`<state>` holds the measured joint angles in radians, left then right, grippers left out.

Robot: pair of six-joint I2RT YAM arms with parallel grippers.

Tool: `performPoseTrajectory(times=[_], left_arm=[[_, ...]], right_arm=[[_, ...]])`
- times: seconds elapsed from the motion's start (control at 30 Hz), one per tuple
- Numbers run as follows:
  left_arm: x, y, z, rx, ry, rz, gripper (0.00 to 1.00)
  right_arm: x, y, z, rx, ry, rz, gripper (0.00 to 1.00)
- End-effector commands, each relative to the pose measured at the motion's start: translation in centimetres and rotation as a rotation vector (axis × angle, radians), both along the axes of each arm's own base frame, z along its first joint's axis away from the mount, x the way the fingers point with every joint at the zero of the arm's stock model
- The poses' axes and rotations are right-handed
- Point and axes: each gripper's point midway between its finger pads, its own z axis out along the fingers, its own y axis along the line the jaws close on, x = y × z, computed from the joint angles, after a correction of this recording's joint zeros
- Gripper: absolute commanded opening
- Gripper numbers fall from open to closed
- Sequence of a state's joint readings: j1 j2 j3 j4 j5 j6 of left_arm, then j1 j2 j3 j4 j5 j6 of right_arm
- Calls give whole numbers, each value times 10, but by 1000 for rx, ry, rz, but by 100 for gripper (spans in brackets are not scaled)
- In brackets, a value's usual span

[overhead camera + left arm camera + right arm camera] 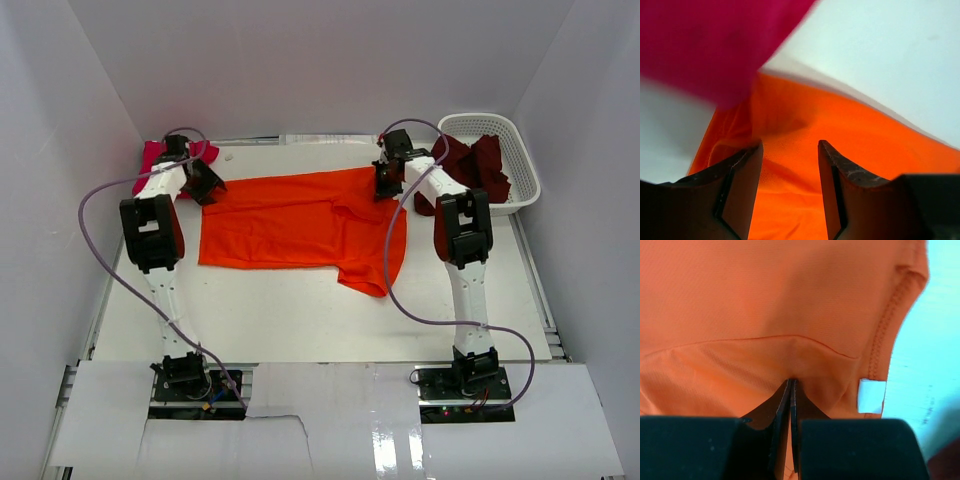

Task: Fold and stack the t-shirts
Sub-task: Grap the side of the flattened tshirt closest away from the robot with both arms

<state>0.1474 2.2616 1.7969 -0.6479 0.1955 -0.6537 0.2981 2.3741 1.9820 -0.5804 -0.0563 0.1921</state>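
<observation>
Top view, left to right.

- Magenta tee (152, 156): bunched at the table's (300, 315) 10 o'clock corner, just behind the left arm. In the left wrist view it is a blurred pink mass (705, 45) at 11 o'clock.
- Left gripper (205, 180): over the orange tee's (290, 225) 9 o'clock edge. In its wrist view (790, 145) the fingers (742, 185) stand apart, released. Orange cloth (790, 200) shows in the gap and beyond, nothing pinched. Cannot tell whether the tips touch the cloth.
- Orange tee: lies flat across the table's middle, long side running 9 to 3 o'clock. One flap trails toward 5 o'clock.
- Right gripper (386, 182): at the tee's 2 o'clock corner. In its wrist view (791, 384) the fingers are pressed together, clenched on a raised fold of the orange tee (765, 305). Stitched seam and a white tag (872, 396) sit at 3 o'clock of the tips.
- Maroon tee (485, 165): heaped in the white basket (480, 118) at the table's 2 o'clock corner. Part of it spills over the basket's 8 o'clock rim, beside the right arm.
</observation>
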Motion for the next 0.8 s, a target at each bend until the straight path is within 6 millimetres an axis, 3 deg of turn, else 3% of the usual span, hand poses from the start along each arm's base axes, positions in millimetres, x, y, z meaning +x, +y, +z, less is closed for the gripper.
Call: performPoseTrajectory(times=[0.0,0.1,0.2,0.3,0.4,0.5,0.53,0.6,0.73,0.77], left_arm=[[24,-18,-19,35,-4,-91,59],[43,-32,-13,-1,-39,-131,60],[45,-38,-10,-30,-44,-147,61],[39,-40,-8,-39,-38,-154,61],[33,-43,5,-49,-52,-167,62],[33,-42,34,-35,-99,-175,63],[34,-42,53,-28,-136,-180,64],[33,-45,73,-32,-171,-193,65],[23,-49,115,-35,-235,-208,66],[16,-49,126,-27,-249,-212,66]], right_arm=[[-11,-26,-25,-59,80,-32,8],[-1,-25,-19,-28,56,-22,8],[8,-19,-6,9,12,-11,11],[14,-12,14,53,-37,-6,28],[19,0,40,111,-91,20,35],[15,17,66,169,-142,66,36],[12,23,82,197,-170,86,36],[-2,48,100,279,-194,164,39],[-28,89,112,339,-201,269,39],[-40,108,114,358,-194,315,39]])
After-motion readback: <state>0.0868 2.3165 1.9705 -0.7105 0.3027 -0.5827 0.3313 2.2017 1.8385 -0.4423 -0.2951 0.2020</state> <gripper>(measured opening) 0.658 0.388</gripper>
